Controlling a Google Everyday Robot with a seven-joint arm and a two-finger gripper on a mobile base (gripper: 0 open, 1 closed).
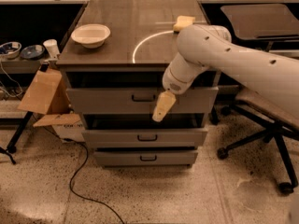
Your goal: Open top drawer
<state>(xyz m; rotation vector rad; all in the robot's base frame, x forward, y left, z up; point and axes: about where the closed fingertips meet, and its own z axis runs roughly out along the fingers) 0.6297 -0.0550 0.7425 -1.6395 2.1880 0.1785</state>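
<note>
Just right of the small black bar handle [143, 97] at the centre of the wide grey top drawer [103, 99], the beige gripper [163, 107] is hanging in front of the drawer front. It is pointing down and slightly left. Its tip is lying over the top drawer's lower edge and the dark gap beneath it. Whether the gripper is touching the front cannot be told, but it is wide open.

The thick white robot arm [224, 55] is reaching in from the right of the top drawer and is covering part of its right end. Above the top drawer, the dark brown worktop [121, 45] is carrying a round white bowl [90, 34] over the drawer's left half and a yellow sponge [183, 22] over its right half.

Below the top drawer, two narrower grey drawers [112, 137] are sitting one under the other. A brown cardboard box [42, 90] is leaning close beside the top drawer's left end, and a black office chair [271, 125] is standing near its right end. In front of the top drawer, speckled floor [187, 195] is lying open, with a black cable [77, 181] curling across it at lower left.
</note>
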